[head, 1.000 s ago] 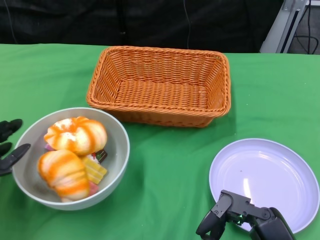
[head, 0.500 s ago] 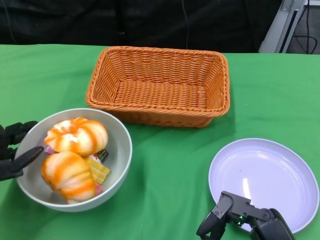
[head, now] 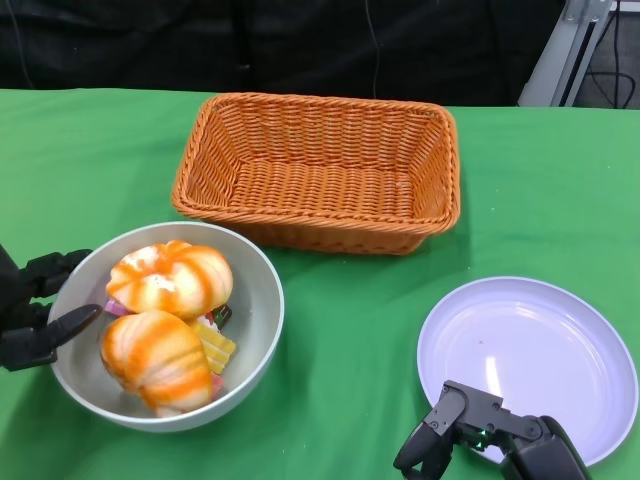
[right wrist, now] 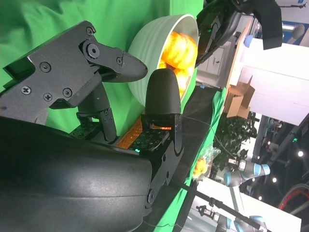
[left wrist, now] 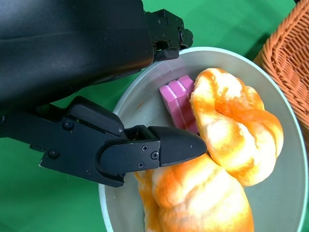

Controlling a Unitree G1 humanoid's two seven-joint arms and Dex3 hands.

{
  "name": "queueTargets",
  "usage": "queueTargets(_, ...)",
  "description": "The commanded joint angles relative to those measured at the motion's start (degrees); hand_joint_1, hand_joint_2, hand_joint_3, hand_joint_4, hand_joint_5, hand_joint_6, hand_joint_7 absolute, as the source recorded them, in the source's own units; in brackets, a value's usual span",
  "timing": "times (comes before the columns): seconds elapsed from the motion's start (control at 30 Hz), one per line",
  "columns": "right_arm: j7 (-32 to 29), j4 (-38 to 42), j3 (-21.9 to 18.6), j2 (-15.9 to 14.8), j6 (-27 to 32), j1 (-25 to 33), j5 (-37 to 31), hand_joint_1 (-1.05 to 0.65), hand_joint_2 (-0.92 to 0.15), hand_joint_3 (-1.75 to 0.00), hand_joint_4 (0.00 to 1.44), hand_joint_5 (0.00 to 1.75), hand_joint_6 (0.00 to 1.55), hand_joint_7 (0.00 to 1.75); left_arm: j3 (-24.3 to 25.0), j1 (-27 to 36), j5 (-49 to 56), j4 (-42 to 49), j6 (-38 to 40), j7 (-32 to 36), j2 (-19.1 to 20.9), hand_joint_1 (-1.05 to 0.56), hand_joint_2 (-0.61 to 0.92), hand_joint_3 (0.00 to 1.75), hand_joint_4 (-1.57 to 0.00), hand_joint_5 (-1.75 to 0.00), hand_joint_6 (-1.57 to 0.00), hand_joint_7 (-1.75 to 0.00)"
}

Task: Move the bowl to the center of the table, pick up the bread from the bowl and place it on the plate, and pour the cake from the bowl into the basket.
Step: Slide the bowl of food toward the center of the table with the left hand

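Observation:
The grey bowl point(head: 265, 300) sits at the table's left front with two orange-striped bread rolls point(head: 170, 278) point(head: 155, 360) and yellow and pink cake pieces point(head: 215, 348) in it. My left hand point(head: 35, 310) is open around the bowl's left rim. In the left wrist view one finger point(left wrist: 164, 145) reaches over the rim beside the pink cake point(left wrist: 178, 99) and another stays outside the wall. My right hand point(head: 480, 435) rests at the front right, by the near edge of the white plate point(head: 530, 360), fingers closed and holding nothing. The right wrist view shows the bowl point(right wrist: 149, 53) beyond its fingers point(right wrist: 120, 63).
An empty orange wicker basket point(head: 320, 170) stands at the back centre, close behind the bowl. Bare green cloth lies between the bowl and the plate. A black backdrop runs along the table's far edge.
My left hand has come in from the left edge and the bowl has slid to the right with it. The right hand, basket and plate have stayed where they were.

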Motion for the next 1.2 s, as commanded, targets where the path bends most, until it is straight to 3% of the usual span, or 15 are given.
queueTargets(0.03, -0.3, 0.06, -0.56, -0.09, -0.62, 0.03, 0.15, -0.2, -0.5, -0.93, 0.79, 1.54, 0.72, 1.29, 0.03, 1.47, -1.04, -2.57, 1.27, -1.24, 0.36, -0.88, 0.92, 0.53, 0.0, 0.0, -0.04, -0.01)
queueTargets(0.23, -0.23, -0.22, -0.53, -0.11, -0.32, 0.2, 0.31, -0.2, -0.49, -0.93, 0.78, 1.55, 0.72, 1.28, -0.08, 3.81, -1.76, -8.52, 4.88, -1.01, -0.13, -0.88, 0.92, 0.54, 0.0, 0.0, -0.02, 0.0)
queueTargets(0.7, -0.51, 0.11, -0.05, 0.13, -0.67, -0.11, -0.12, -0.2, -0.49, -0.94, 0.78, 1.54, 0.72, 1.28, -0.75, 9.34, -5.73, -26.24, 21.08, -0.61, -1.95, -0.8, 0.92, 0.54, 0.0, 0.0, 0.0, 0.0)
queueTargets(1.2, -0.48, -0.93, 0.65, 0.73, 0.37, 0.32, -1.13, -0.2, -0.48, -0.97, 0.78, 1.53, 0.71, 1.29, -3.54, 9.62, -7.01, -33.12, 33.18, 1.05, -3.46, -0.73, 0.92, 0.54, 0.0, 0.0, 0.0, 0.0)
